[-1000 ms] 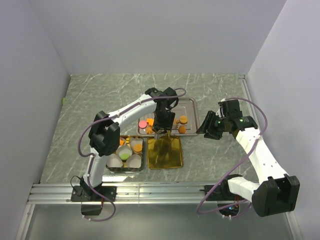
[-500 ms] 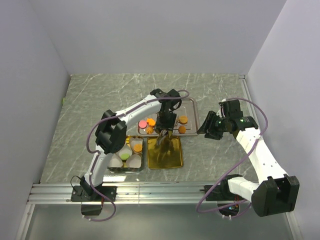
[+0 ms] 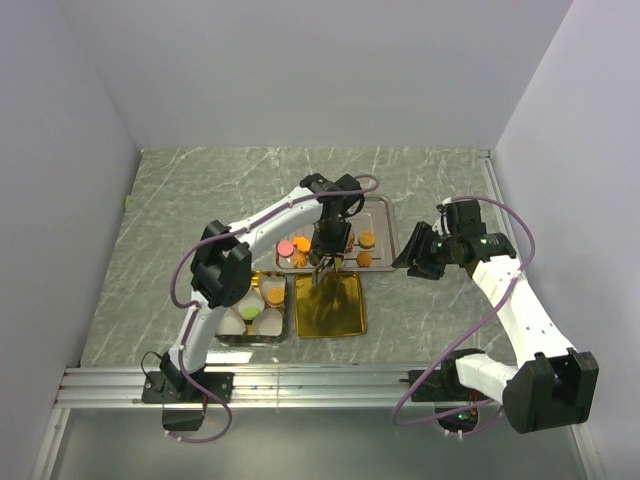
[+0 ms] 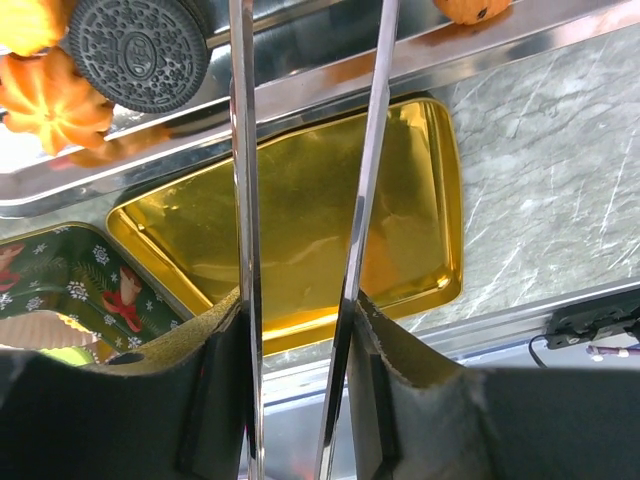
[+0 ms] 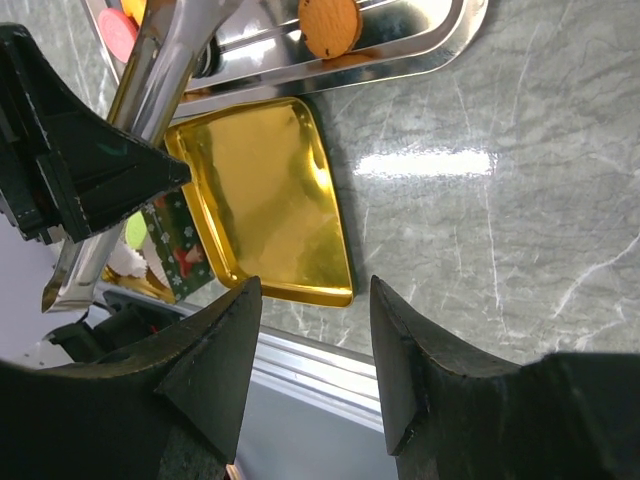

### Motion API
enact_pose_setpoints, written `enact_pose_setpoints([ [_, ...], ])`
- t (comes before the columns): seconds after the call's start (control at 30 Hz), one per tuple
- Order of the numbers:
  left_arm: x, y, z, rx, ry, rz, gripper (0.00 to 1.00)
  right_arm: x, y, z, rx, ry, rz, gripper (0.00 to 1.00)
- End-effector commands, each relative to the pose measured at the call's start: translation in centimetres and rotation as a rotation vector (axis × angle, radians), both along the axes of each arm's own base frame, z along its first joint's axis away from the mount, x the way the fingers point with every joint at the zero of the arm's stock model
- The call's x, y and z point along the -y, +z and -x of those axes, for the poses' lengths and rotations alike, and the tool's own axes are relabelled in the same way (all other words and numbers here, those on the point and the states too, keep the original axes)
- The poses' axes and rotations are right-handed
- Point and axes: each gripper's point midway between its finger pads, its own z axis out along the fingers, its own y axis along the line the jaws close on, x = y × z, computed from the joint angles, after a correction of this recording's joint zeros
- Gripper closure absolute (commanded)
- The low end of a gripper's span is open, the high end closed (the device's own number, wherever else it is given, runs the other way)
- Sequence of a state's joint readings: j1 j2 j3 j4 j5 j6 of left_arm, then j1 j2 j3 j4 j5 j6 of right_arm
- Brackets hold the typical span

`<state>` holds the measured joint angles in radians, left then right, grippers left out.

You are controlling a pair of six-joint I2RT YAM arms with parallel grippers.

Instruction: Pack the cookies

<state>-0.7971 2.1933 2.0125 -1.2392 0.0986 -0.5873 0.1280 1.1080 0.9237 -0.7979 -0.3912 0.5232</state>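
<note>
My left gripper (image 3: 328, 240) (image 4: 300, 330) is shut on metal tongs (image 4: 243, 150). Their blades reach over the near rim of the silver tray (image 3: 384, 215) and stand apart; the tips run out of the left wrist view. Cookies lie on the tray: a pink one (image 3: 285, 246), orange ones (image 3: 367, 240), a black sandwich cookie (image 4: 140, 50) and an orange flower (image 4: 50, 95). A green cookie (image 3: 248, 312) and an orange one (image 3: 275, 296) sit in paper cups in the tin (image 3: 283, 338). My right gripper (image 3: 415, 255) (image 5: 315, 290) is open and empty, to the right of the tray.
A gold tray (image 3: 330, 305) (image 4: 300, 220) (image 5: 265, 200) lies empty just in front of the silver tray, beside the green Christmas-patterned tin (image 4: 60, 290). White paper cups (image 3: 230, 322) fill the tin. An aluminium rail (image 3: 320, 385) runs along the table's near edge.
My left arm's elbow has swung a little to the right and the tongs have shifted slightly over the tray's near edge. The right arm has barely moved.
</note>
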Motion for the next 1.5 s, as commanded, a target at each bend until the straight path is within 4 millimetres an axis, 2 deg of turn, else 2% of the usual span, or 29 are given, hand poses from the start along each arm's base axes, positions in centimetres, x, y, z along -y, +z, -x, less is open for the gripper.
enact_pose_setpoints([
  [0.0,0.0,4.6,-0.9,0.093,0.012,0.062,0.58,-0.2,0.5,-0.6,0.035,0.004,-0.024,0.45],
  [0.2,-1.7,7.8,-0.6,0.135,0.048,0.079,0.58,-0.5,1.2,-1.0,0.044,0.008,-0.041,0.45],
  [0.33,-3.9,9.3,0.9,0.143,0.068,0.056,0.58,-0.6,1.5,-1.1,0.047,0.017,-0.038,0.45],
  [0.37,-4.4,9.6,1.5,0.137,0.079,0.045,0.58,-0.6,1.5,-1.2,0.046,0.019,-0.039,0.45],
  [0.4,-5.1,10.9,2.1,0.16,0.089,0.061,0.58,-0.5,1.4,-1.3,0.044,0.017,-0.036,0.45],
  [0.47,-6.6,10.7,3.5,0.14,0.118,0.038,0.58,-0.6,1.3,-1.3,0.04,0.019,-0.041,0.45],
  [0.5,-7.5,12.1,4.3,0.163,0.132,0.065,0.57,-0.7,1.2,-1.3,0.038,0.022,-0.045,0.45],
  [0.53,-8.5,11.3,5.5,0.136,0.144,0.042,0.57,-0.9,1.2,-1.4,0.036,0.027,-0.058,0.45],
  [0.57,-9.1,11.5,6.2,0.135,0.171,0.047,0.57,-1.1,1.0,-1.4,0.025,0.028,-0.064,0.45],
  [0.6,-10.0,12.9,7.3,0.158,0.19,0.083,0.57,-1.2,0.9,-1.4,0.023,0.031,-0.068,0.45],
  [0.63,-11.1,11.9,8.5,0.131,0.204,0.059,0.57,-1.2,0.9,-1.6,0.024,0.03,-0.074,0.45],
  [0.67,-11.9,13.0,9.7,0.149,0.238,0.102,0.56,-1.4,0.8,-1.6,0.018,0.036,-0.078,0.45],
  [0.7,-12.6,13.0,10.4,0.145,0.255,0.109,0.56,-1.4,0.9,-1.7,0.021,0.037,-0.078,0.45],
  [0.73,-13.5,11.9,11.6,0.121,0.269,0.087,0.56,-1.5,0.9,-1.8,0.022,0.04,-0.078,0.45],
  [0.8,-14.8,12.3,13.2,0.124,0.311,0.126,0.55,-1.6,0.9,-2.2,0.017,0.041,-0.079,0.45],
  [0.83,-15.6,11.1,14.2,0.098,0.324,0.105,0.55,-1.8,0.9,-2.2,0.014,0.048,-0.08,0.45],
  [0.9,-16.5,11.0,15.5,0.097,0.361,0.137,0.55,-2.1,0.9,-2.4,0.01,0.059,-0.082,0.45],
  [0.93,-17.2,10.0,16.3,0.078,0.376,0.117,0.55,-2.4,1.0,-2.4,0.01,0.069,-0.082,0.45],
  [1.0,-18.2,9.1,17.4,0.07,0.413,0.116,0.55,-2.8,1.0,-2.5,0.007,0.079,-0.078,0.45],
  [1.27,-20.0,7.6,18.7,0.071,0.533,0.117,0.55,-4.1,0.6,-1.6,-0.01,0.12,-0.078,0.45],
  [1.47,-21.6,5.7,19.4,0.055,0.622,0.092,0.56,-3.9,0.1,-1.0,-0.02,0.129,-0.064,0.45],
])
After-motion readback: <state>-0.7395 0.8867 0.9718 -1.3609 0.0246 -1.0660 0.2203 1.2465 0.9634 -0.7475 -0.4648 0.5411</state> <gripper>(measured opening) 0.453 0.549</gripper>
